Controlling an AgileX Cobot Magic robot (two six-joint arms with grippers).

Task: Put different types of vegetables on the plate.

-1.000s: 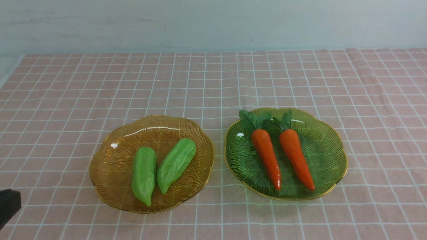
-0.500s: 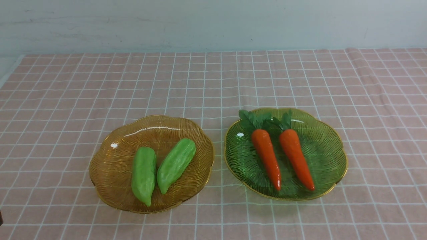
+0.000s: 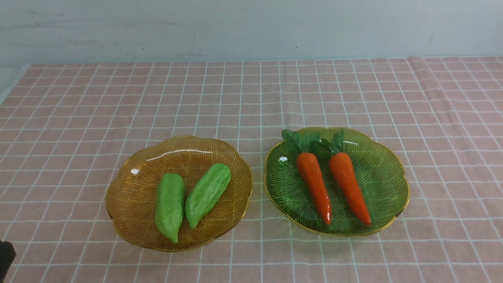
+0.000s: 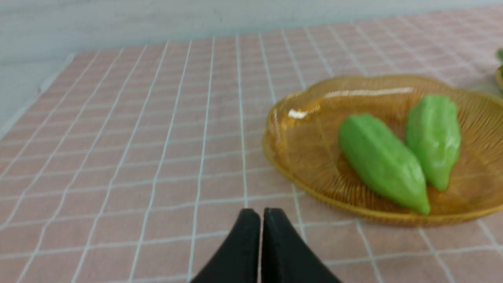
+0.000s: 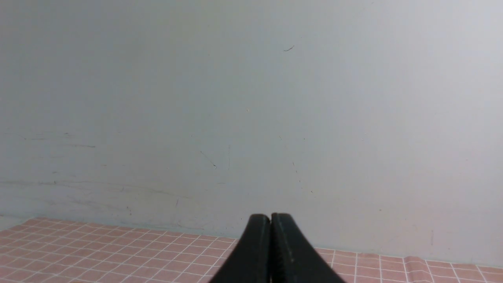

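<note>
Front view: two gourds (image 3: 188, 198) lie in the amber plate (image 3: 129, 188) at 9 o'clock, two carrots (image 3: 332, 186) in the green plate (image 3: 389, 177) at 3 o'clock. Left pincer (image 4: 261, 214) and right pincer (image 5: 270, 218) are both pressed together, empty.

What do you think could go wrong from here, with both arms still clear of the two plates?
1. The two gourds lie almost touching on the amber plate, so fingers closing on one may nudge the other.
2. The carrots look glossy and tapered; a pinch near the tip could slip.
3. The left end effector is shut and well above the table, away from the amber plate's rim; it could catch that rim if it comes down on it without opening.
</note>
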